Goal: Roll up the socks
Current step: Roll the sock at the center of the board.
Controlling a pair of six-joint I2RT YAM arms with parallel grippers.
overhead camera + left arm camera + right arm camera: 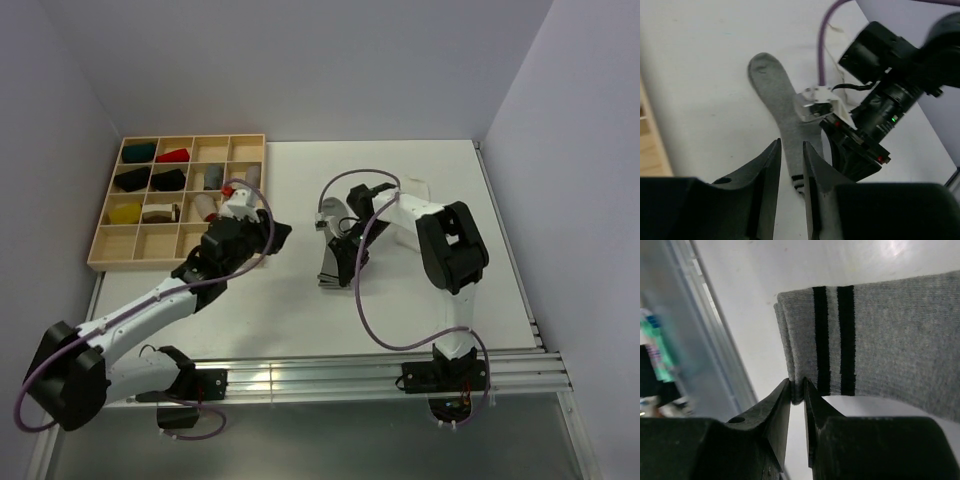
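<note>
The grey sock (774, 97) lies on the white desk (420, 290) near its centre, at about 3 o'clock from the wooden tray (150, 264), which holds small cloth bundles (172, 155) in its compartments. In the left wrist view the sock runs from its toe at 11 o'clock down to its cuff at 6 o'clock.

The right pincer (797, 386) is clenched on the cuff. Its two fingertips nip the edge of the fabric just beside the two dark stripes (820, 340). In its own camera the rest of the sock spreads away toward 2 o'clock.

Seen from overhead, the left pincer (791, 146) sits at about 9 o'clock of the sock, by the tray's near right corner. Its jaws stand a narrow slot apart, and the sock shows through the slot. They do not nip the fabric but hang well above the desk.

A purple cable (821, 50) curves over the desk by the right arm.
</note>
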